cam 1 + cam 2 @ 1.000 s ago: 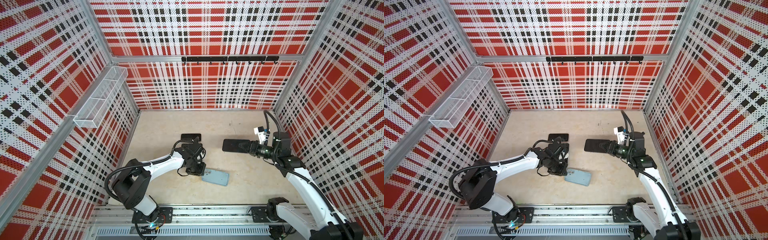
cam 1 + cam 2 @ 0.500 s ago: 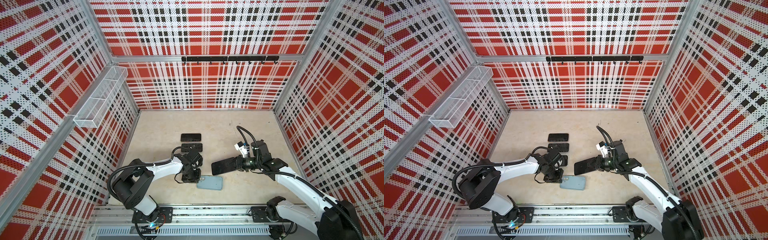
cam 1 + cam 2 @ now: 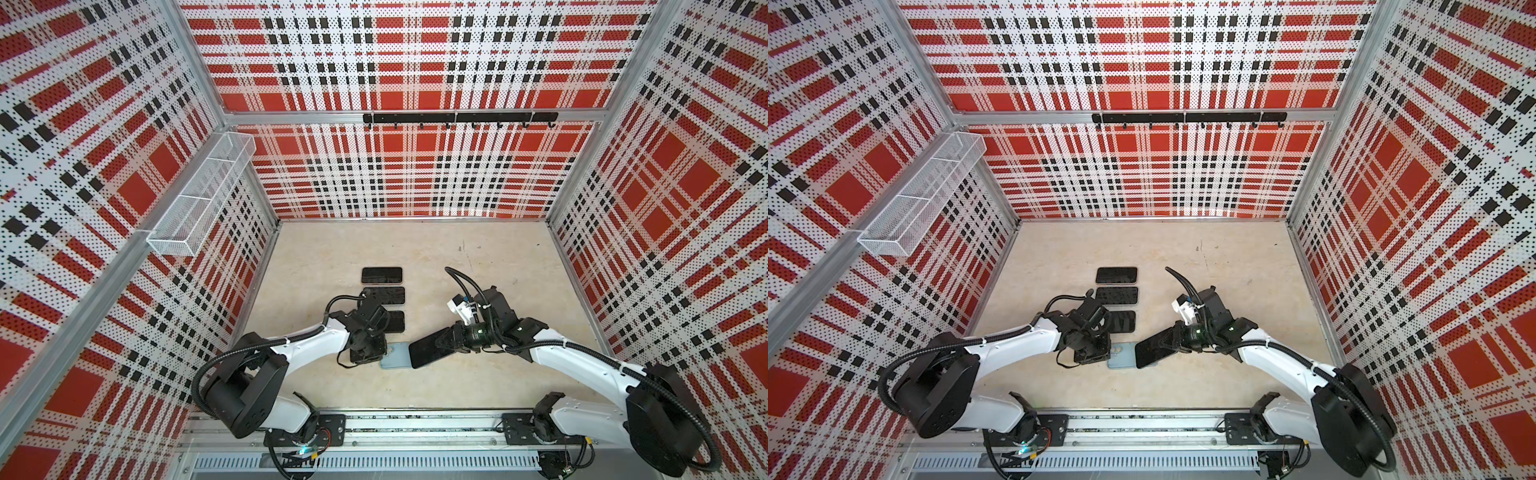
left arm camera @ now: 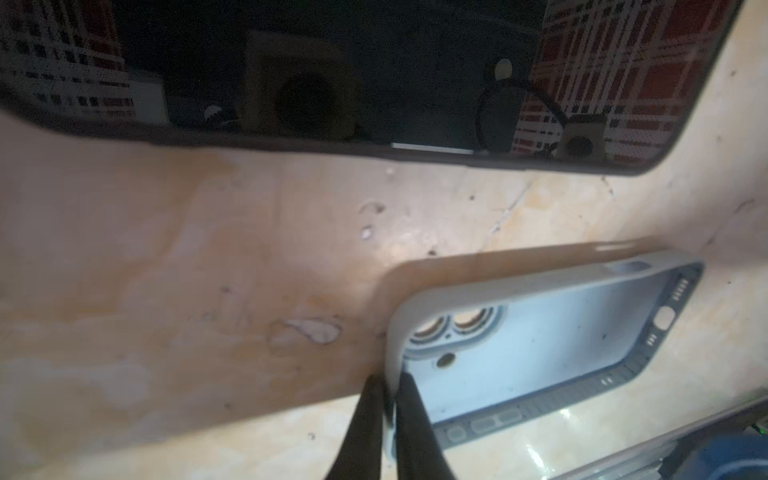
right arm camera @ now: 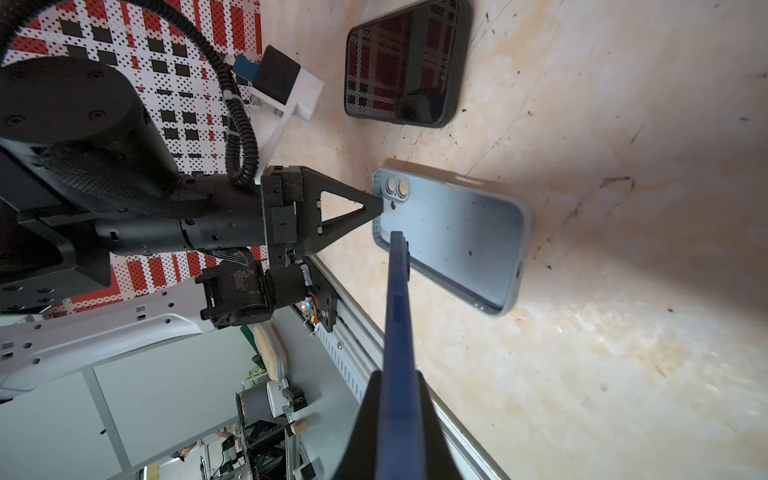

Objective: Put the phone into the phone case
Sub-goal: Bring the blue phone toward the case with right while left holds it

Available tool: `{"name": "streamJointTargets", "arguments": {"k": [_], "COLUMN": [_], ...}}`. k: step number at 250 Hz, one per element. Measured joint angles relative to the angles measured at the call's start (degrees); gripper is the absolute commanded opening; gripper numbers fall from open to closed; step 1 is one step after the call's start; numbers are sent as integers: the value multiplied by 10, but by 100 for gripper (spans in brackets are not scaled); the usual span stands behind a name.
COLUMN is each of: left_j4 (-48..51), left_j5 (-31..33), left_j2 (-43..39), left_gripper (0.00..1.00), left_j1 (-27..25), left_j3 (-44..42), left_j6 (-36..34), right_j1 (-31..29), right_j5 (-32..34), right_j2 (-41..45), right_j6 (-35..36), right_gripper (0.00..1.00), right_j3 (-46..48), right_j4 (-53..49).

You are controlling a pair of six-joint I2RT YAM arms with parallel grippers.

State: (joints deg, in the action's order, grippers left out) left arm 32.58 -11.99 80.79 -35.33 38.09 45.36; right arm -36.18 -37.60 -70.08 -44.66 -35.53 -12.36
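The light blue phone case (image 3: pixel 392 362) (image 3: pixel 1121 358) lies open side up near the front of the table. My left gripper (image 3: pixel 384 354) (image 4: pixel 390 380) is shut on the case's rim at the camera-hole end, one finger inside the wall and one outside. The case's inside (image 4: pixel 540 332) (image 5: pixel 457 232) holds nothing. My right gripper (image 3: pixel 446 338) (image 5: pixel 397 374) is shut on the dark blue phone (image 3: pixel 430 349) (image 3: pixel 1154 351), gripping one end. The phone hangs tilted, screen up, its free end low over the case's far part.
Three black phones lie in a row behind the left gripper (image 3: pixel 381 274) (image 3: pixel 383 296) (image 3: pixel 397 322); the nearest one (image 4: pixel 332 83) (image 5: pixel 407 66) is just beside the case. A white wire basket (image 3: pixel 199 199) and a black hook rail (image 3: pixel 457 118) hang on the walls.
My right gripper has carried the phone down and to the left until it hangs over the case. My left gripper has drawn the case a little left and toward the front.
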Motion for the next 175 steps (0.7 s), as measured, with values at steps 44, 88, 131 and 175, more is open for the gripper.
{"name": "streamJointTargets", "arguments": {"k": [44,88,131,175], "left_j4": [-1,-6,-27,-79], "left_j5": [8,6,-14,-73], "left_j2": [-20,-76,-186,-247], "left_gripper": [39,58,68,78], "left_j1": [12,29,80,122], "left_j3": [-5,-14,-57,-132], "left_j6": [6,2,-2,32], "right_j1": [-24,-58,-78,-89], "right_j5": [14,25,32,38], "right_j2": [-51,-104,-141,-180], "right_j6": [-25,-37,-48,-58], "right_gripper": [0,0,0,0], "right_j3": [-5,-37,-50,-50], "right_j4": [45,75,132,166]}}
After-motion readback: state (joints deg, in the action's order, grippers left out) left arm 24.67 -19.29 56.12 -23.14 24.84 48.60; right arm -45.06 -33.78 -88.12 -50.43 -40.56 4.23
